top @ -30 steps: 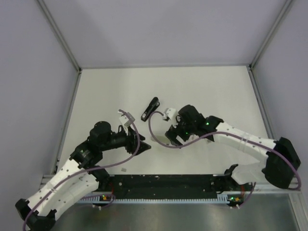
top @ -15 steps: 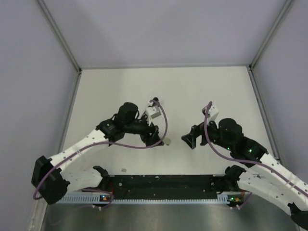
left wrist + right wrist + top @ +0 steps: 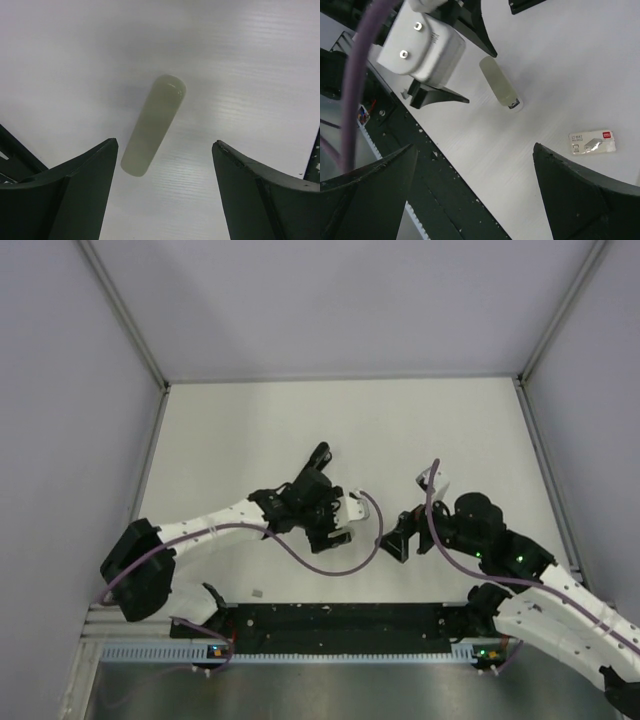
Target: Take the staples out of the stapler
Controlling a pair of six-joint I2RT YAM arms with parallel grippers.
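- The left pincer (image 3: 165, 147) is hanging spread wide and pinching nothing, with the grey-green bar (image 3: 153, 125) lying on the table (image 3: 250, 60) between its jaws
- The right pincer (image 3: 475, 149) is gaping empty too, pointing toward the left one
- The stapler (image 3: 319, 454) is lying beyond the left pincer, behind its wrist, untouched
- Closing here is risking a grab of the bar instead of the stapler
- The pincers are standing near each other, so a careless reach is risking a knock

White tabletop (image 3: 430, 420), pale lilac walls (image 3: 340, 300), aluminium corner rails (image 3: 120, 310).
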